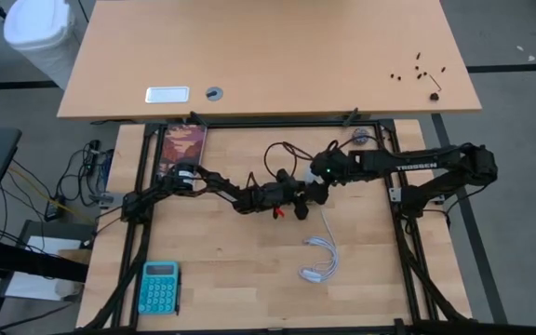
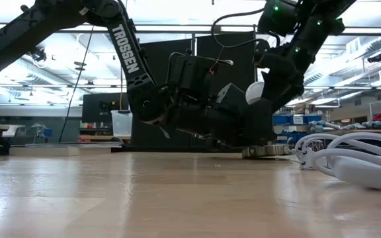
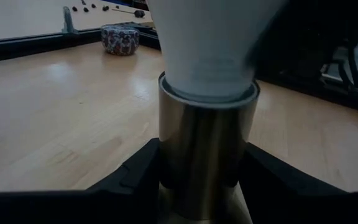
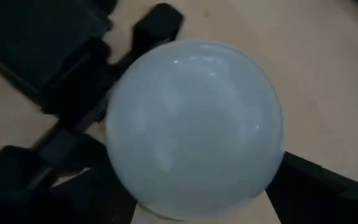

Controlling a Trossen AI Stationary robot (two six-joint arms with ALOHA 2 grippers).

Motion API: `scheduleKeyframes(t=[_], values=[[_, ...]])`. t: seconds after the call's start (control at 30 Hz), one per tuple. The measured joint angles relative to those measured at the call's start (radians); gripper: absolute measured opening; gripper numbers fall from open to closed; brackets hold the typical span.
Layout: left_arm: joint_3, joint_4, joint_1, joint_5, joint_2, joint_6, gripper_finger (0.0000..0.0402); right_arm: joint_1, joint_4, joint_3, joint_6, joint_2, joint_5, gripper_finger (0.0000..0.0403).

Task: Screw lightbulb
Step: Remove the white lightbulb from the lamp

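Frame centre: left gripper [image 3: 204, 186] clamps socket [image 3: 207, 155] on the worktop [image 3: 61, 124]; right gripper [image 2: 270, 92] holds bulb [image 4: 194, 127] seated in it.

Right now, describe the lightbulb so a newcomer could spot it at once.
Find the wooden table centre, where both arms meet. The lightbulb sits upright in a metal socket there. Its frosted white dome stands out among dark parts.

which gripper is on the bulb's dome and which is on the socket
The right gripper is on the bulb, its fingers around the white dome. The left gripper clamps the metal socket below it.
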Motion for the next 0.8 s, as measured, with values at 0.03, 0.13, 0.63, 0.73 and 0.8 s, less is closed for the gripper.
scheduleKeyframes(t=[0.03, 0.13, 0.63, 0.73, 0.8], values=[[0.001, 0.001, 0.000, -0.002, 0.000, -0.006, 0.0184, -0.008, -0.003, 0.000, -0.014, -0.002, 0.018, 0.0307], [0.002, 0.003, 0.003, -0.008, 0.000, -0.022, 0.0184, -0.042, -0.015, 0.000, -0.062, -0.021, 0.037, 0.0307], [0.000, 0.000, 0.000, 0.000, 0.000, -0.017, 0.0184, -0.084, -0.171, 0.000, -0.174, -0.145, -0.079, 0.0307], [0.000, 0.000, 0.000, -0.002, 0.000, -0.017, 0.0184, -0.079, -0.127, 0.000, -0.156, -0.138, -0.158, 0.0307], [0.000, 0.000, 0.000, -0.003, 0.000, -0.017, 0.0184, -0.074, -0.128, 0.000, -0.152, -0.121, -0.181, 0.0307]])
